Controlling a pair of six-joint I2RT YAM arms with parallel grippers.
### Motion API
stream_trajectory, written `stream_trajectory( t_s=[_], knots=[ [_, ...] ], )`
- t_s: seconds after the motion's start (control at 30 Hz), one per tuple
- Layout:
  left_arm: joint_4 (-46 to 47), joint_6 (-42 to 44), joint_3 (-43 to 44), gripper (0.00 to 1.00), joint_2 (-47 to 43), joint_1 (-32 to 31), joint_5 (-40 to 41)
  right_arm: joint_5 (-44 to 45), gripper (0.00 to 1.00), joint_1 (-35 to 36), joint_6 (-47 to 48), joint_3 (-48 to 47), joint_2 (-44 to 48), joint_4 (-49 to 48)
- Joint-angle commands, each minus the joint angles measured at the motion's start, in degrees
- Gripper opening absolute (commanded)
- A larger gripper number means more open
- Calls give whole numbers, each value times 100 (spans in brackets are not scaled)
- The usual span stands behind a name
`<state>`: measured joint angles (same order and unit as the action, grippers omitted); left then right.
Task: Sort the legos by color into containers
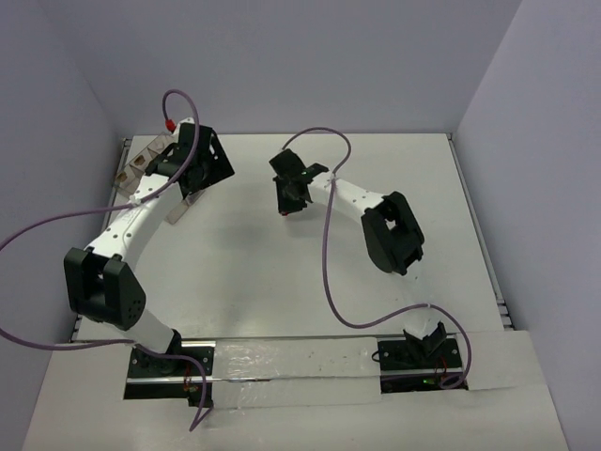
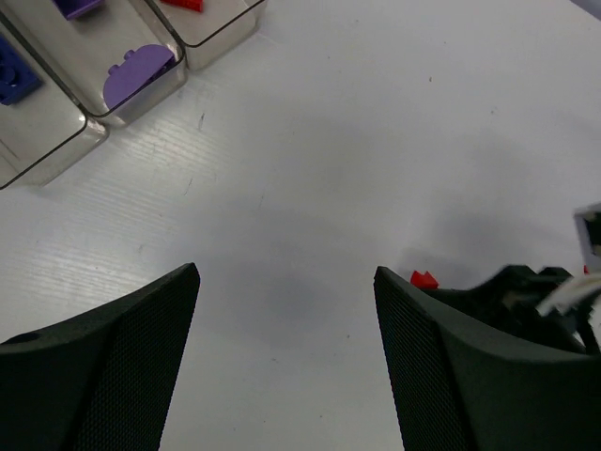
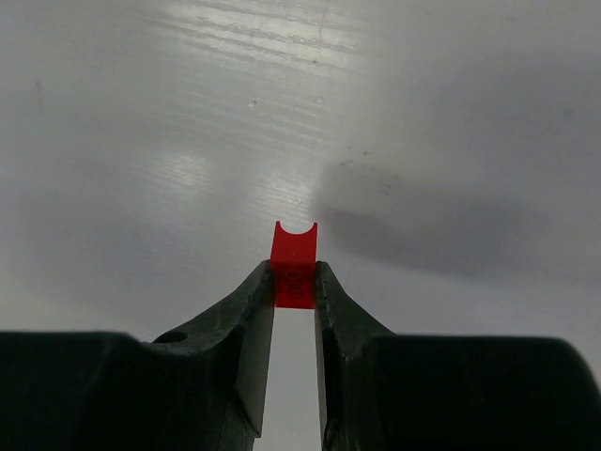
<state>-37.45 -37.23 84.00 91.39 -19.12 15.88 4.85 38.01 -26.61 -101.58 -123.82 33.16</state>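
My right gripper [image 3: 294, 279] is shut on a small red lego [image 3: 294, 261] with a rounded notch on its far end, and holds it just above the white table. In the top view this gripper [image 1: 286, 202] is at the table's middle back, with the red piece [image 1: 285, 212] at its tip. My left gripper [image 2: 286, 282] is open and empty over bare table, right of the clear brownish tray [image 2: 56, 141]; in the top view it [image 1: 185, 193] is beside the tray [image 1: 141, 162]. The tray's compartments hold purple legos [image 2: 136, 75] and a red piece [image 2: 183, 4].
The right gripper with its red piece [image 2: 423, 279] shows at the right edge of the left wrist view. Purple cables [image 1: 329, 254] loop over the table. The table's back edge meets the wall just beyond the tray.
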Motion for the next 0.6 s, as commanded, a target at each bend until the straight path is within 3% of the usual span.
stream_trajectory(
  t_s=[0.0, 0.17, 0.4, 0.57],
  knots=[
    [75, -166, -192, 82, -363, -8, 11, 52, 22, 59, -98, -675, -438, 229],
    [116, -253, -311, 82, -329, -4, -192, 130, 33, 110, -81, -837, -825, 355],
    [138, -213, -367, 83, -229, -24, -390, 64, 83, 115, -69, -668, -603, 360],
    [338, -214, -514, 82, -179, -219, -559, 259, 85, -33, 22, -341, 150, 162]
  ],
)
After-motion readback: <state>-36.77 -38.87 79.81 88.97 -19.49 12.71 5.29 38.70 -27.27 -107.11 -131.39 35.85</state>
